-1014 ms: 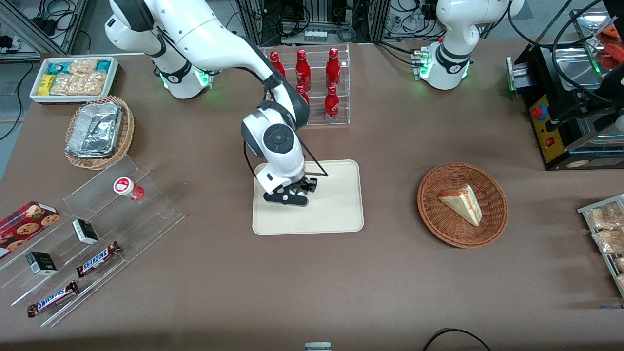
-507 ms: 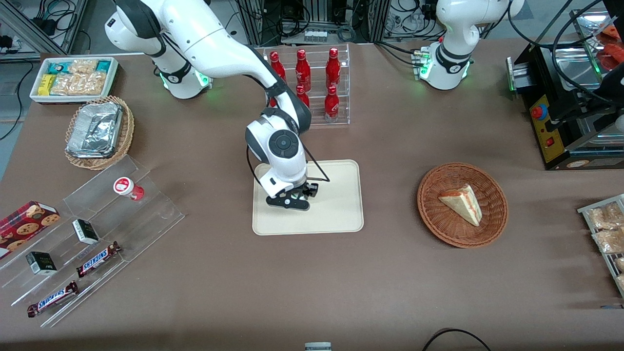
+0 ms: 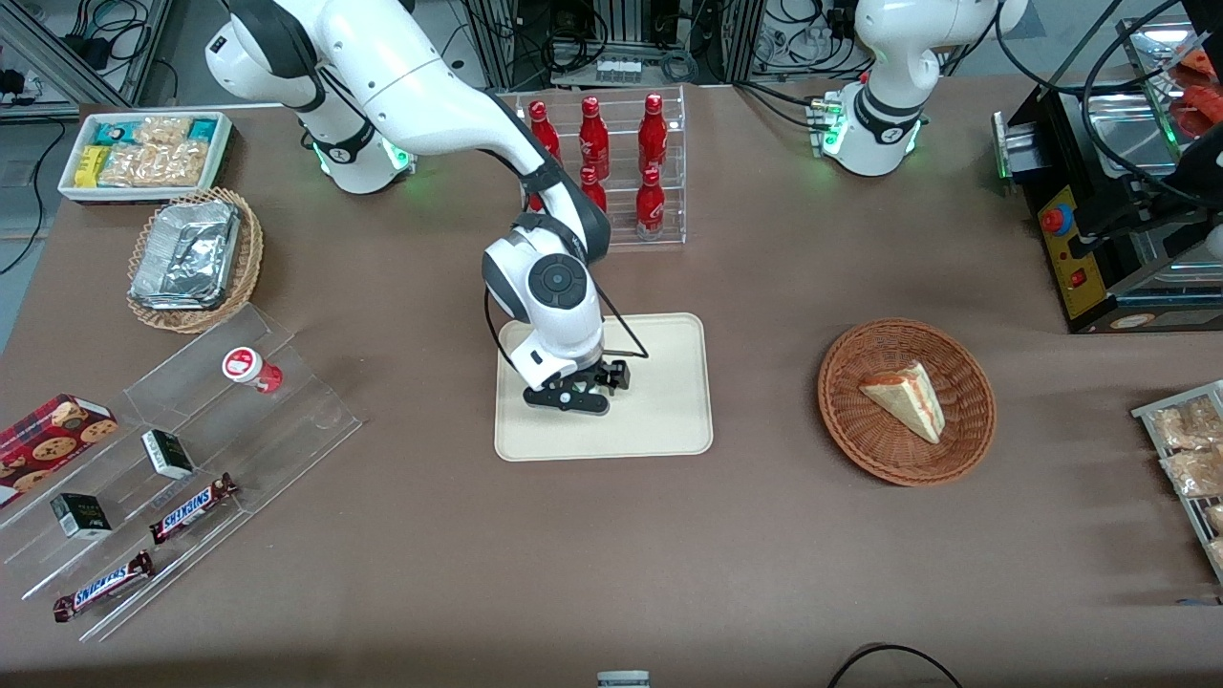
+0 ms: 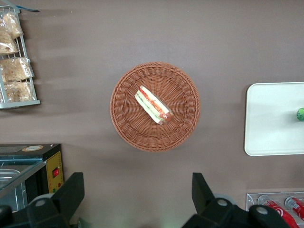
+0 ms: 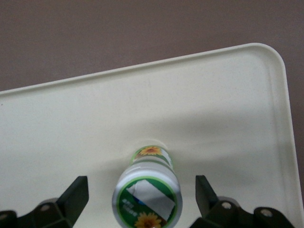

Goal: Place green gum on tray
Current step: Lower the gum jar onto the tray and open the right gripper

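Green gum (image 5: 147,190) stands on the tray (image 5: 228,109).
The claw (image 5: 142,199) is spread wide, not touching it.

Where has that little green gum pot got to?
The green gum stands upright on the tray, between the open fingers of the gripper, which is just above the tray.

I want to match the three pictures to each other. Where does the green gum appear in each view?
Front view: not visible; the tool above the tray hides it.
Left wrist view: a small green spot on the tray, at the picture's edge.
Right wrist view: green gum upright on the tray, between the open tool's fingers, untouched.
Shared landmark: the tray.
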You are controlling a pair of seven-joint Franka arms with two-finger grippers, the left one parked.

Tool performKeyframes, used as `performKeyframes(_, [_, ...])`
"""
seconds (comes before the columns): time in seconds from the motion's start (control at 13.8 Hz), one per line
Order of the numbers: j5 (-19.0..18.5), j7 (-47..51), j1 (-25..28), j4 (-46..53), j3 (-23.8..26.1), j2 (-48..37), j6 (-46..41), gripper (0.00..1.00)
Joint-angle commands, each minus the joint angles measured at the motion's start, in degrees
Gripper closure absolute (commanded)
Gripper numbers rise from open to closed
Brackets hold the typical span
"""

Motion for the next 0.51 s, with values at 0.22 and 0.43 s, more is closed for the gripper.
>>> performKeyframes(0.22, [-1.93, -2.76, -0.33, 1.06, -0.56, -2.62, -4.21, 0.0])
performKeyframes(0.43, [-1.75, -8.56, -1.64, 1.06, -0.83, -7.27, -12.73, 0.0])
